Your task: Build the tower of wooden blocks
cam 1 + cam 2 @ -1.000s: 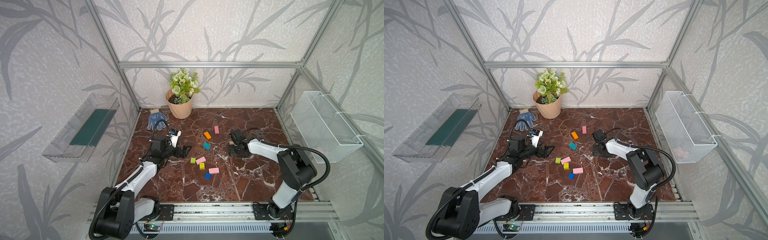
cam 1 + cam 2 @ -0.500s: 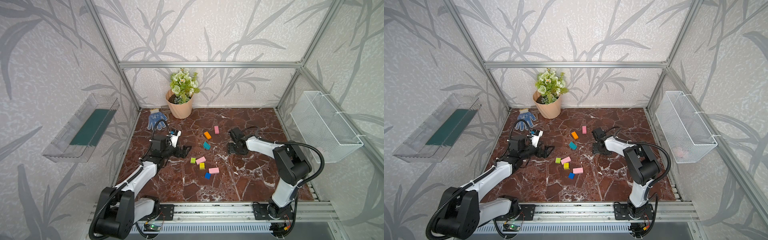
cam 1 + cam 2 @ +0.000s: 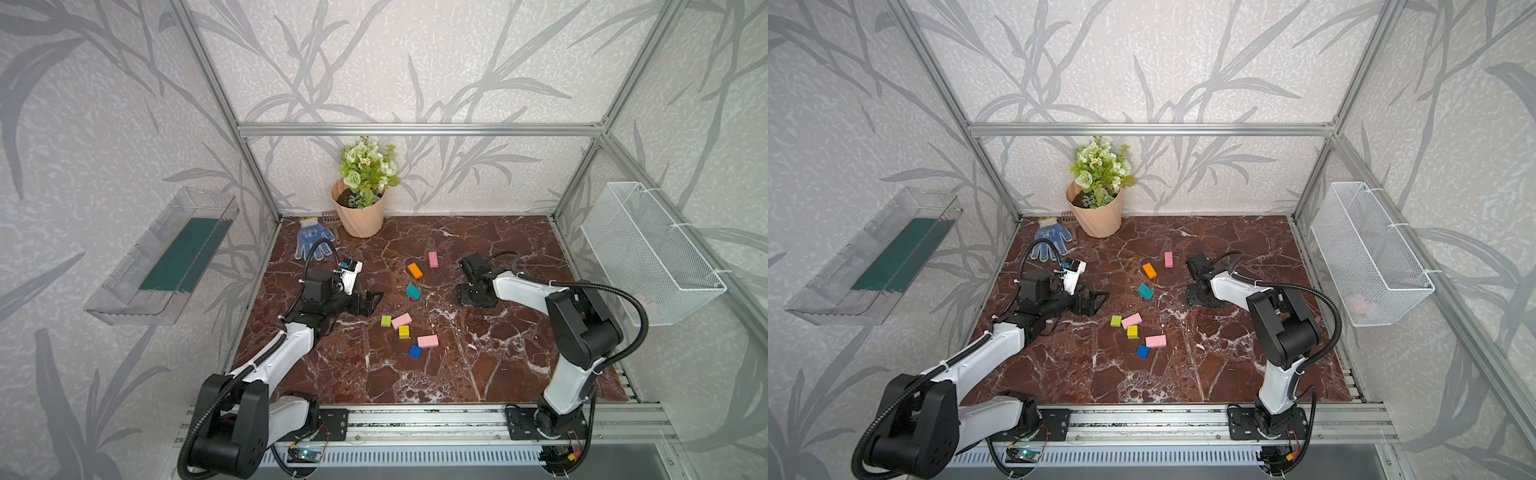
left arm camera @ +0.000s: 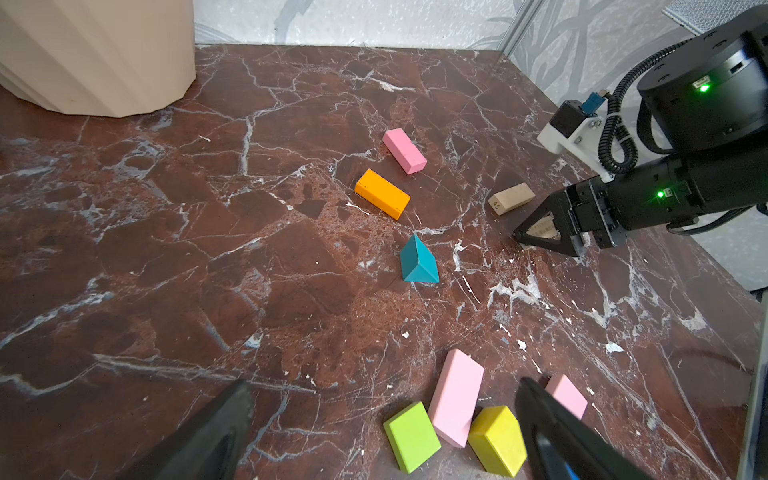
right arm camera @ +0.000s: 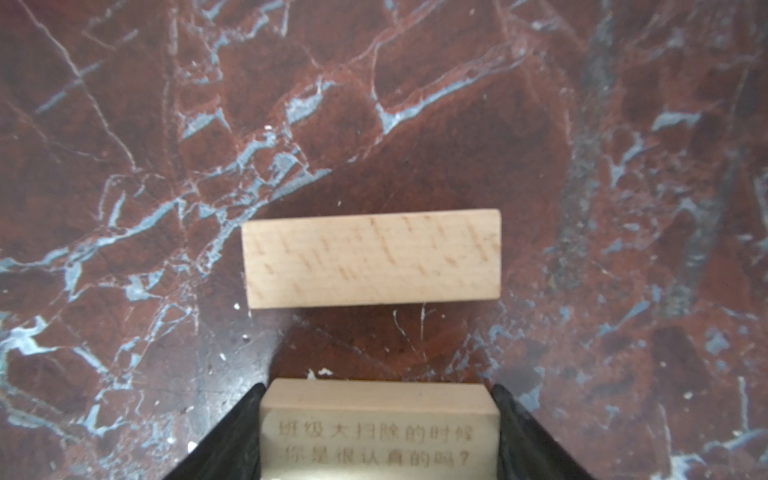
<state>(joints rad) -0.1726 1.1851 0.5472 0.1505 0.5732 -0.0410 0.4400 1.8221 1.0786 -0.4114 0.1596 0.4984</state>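
right hand (image 5: 377,392): closed on the two ends of an engraved plain-wood block (image 5: 380,432) at the bottom edge of the right wrist view. in both top views it sits right of centre, tips down at the surface (image 3: 374,386).
lift: i cannot tell whether the gripped block rests on the surface or hangs just above it.
second plain-wood block (image 5: 372,257): lies flat mid-frame in the right wrist view, parallel to the gripped one. the two are near but apart, with a strip of bare marble between them.
left hand (image 4: 384,384): jaws spread wide and holding nothing, low at the bottom of the left wrist view.
near cluster: lime cube (image 4: 411,436), long pink bar (image 4: 455,397) and yellow cube (image 4: 496,440) touch or nearly touch at lower centre. another pink bar (image 4: 567,395) is partly hidden behind a finger.
far blocks: orange bar (image 4: 382,199), small pink bar (image 4: 404,150) and teal wedge (image 4: 417,259) lie singly around mid-frame, apart from each other.
blue cube (image 3: 414,351): lowest of the scatter in a top view, just beside a pink bar.
tower: none stands, and no block rests on another.
step in hand: likely the base, pairing the two plain-wood blocks side by side.
next move: set the gripped block parallel to its partner, open the jaws and rise straight up so neither block is nudged. a pink bar then seems the next pick.
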